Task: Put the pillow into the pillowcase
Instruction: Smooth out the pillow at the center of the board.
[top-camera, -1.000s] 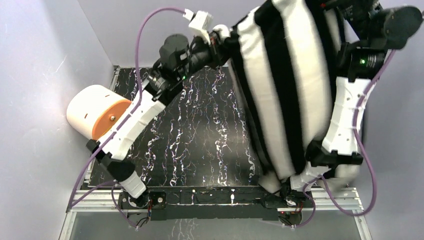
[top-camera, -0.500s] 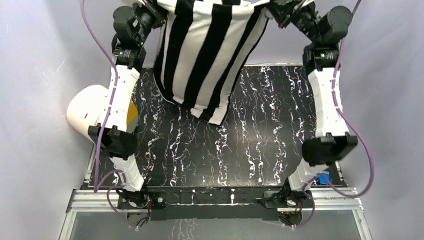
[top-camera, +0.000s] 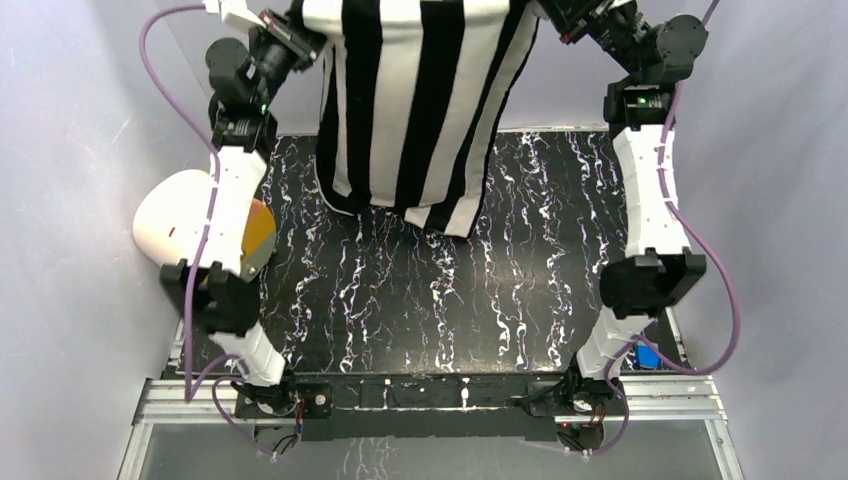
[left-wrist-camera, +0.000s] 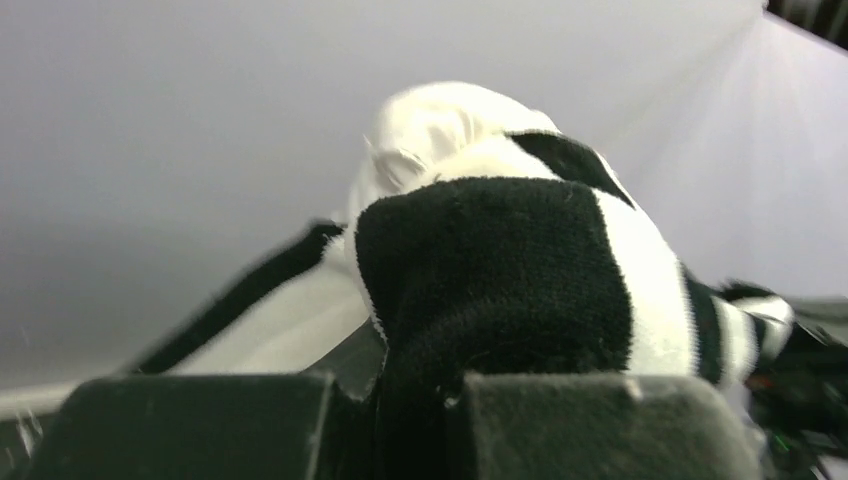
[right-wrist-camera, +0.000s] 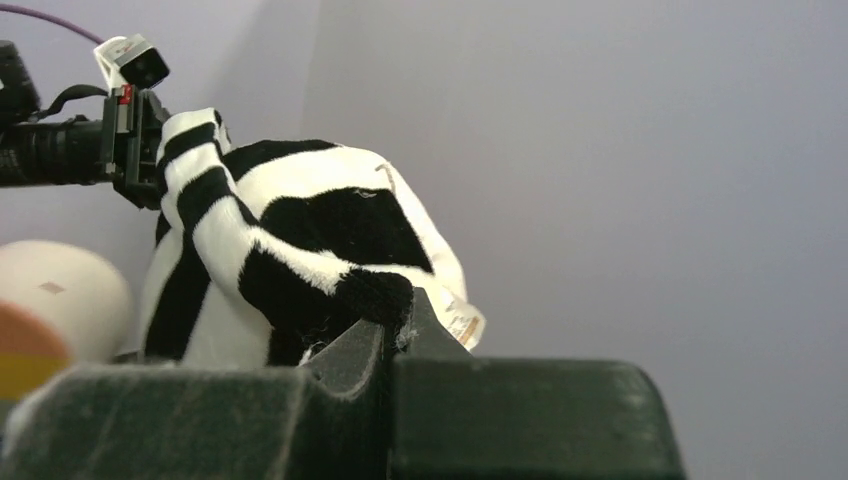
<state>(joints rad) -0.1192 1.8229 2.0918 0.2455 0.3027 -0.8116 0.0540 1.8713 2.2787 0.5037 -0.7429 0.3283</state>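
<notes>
The left gripper (top-camera: 310, 38) and right gripper (top-camera: 555, 15) each pinch a top corner of the pillowcase (top-camera: 420, 100), which hangs above the far table (top-camera: 400, 300). The left arm partly hides a cylinder (top-camera: 190, 225) at the table's left edge. Only the left wrist view shows the pillow (left-wrist-camera: 430, 130), bulging white past the stripes.

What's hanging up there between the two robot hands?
The striped pillowcase, its top corners pinched by the left gripper and right gripper. The top view shows it.
</notes>
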